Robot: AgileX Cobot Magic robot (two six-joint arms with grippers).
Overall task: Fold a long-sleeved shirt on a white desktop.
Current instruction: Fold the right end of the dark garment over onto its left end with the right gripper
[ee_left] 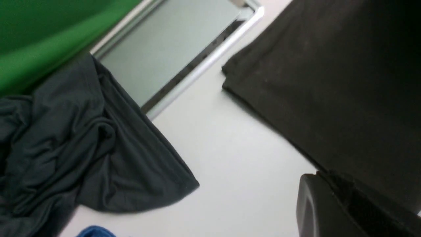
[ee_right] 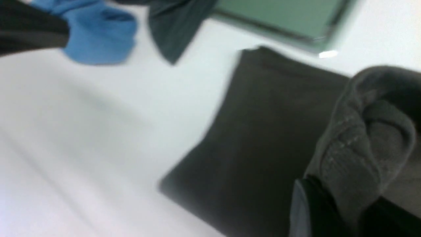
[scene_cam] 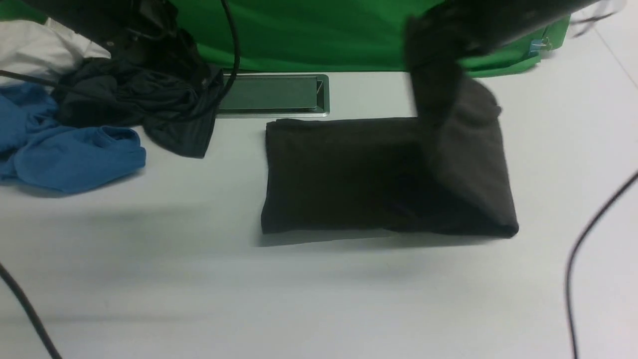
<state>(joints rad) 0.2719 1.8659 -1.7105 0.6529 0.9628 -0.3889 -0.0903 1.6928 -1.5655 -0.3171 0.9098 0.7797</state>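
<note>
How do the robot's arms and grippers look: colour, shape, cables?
Both arms, left arm and right arm, are black and blurred in the front view. A thin black cable hangs by the left arm. The left gripper is matte black with a rounded corner. The right gripper is black with a pale grey edge. No markings show.

Far left: crumpled blue garment, w/ a dark garment heaped just behind it & to its right, the two touching. White cloth bunched at back-left, behind both. Green backdrop spans the rear, small blue clip at its right end. Black cable curves down the right side; another crosses lower left; a third hangs by the dark garment.
</note>
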